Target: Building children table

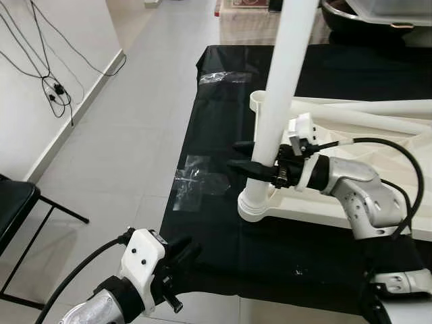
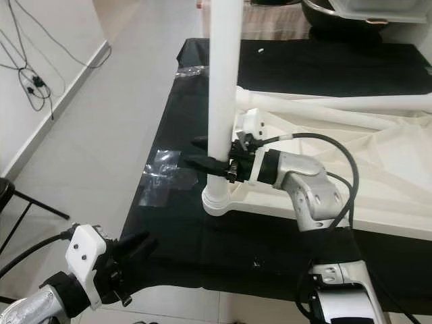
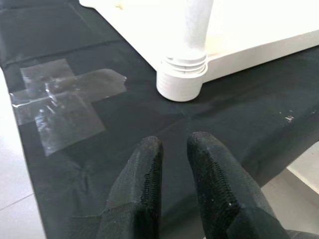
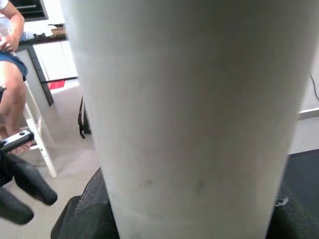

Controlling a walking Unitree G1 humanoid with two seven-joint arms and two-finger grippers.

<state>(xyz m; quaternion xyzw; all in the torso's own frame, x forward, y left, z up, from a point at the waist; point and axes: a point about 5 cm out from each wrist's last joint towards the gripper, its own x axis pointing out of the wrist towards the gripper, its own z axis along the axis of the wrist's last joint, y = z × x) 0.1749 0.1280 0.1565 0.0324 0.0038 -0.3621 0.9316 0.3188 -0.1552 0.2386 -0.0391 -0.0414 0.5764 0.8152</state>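
Observation:
The white table top [image 1: 317, 210] lies upside down on a black cloth [image 1: 223, 250]. A white table leg [image 1: 283, 81] stands upright in its near left corner socket [image 3: 182, 84]. My right gripper [image 1: 237, 155] is shut on this leg just above the socket, one black finger on each side; the leg's surface [image 4: 194, 114] looms close in the right wrist view. My left gripper [image 1: 183, 251] hovers low at the cloth's near left edge, short of the socket, its fingers [image 3: 149, 164] almost together and holding nothing.
More white legs [image 1: 378, 111] lie across the table top, beside an empty corner socket [image 1: 258, 101]. Clear tape [image 1: 199, 179] is stuck on the cloth. A black chair [image 1: 13, 209] and wall cables [image 1: 57, 91] are at left. A person [image 4: 10, 45] sits beyond.

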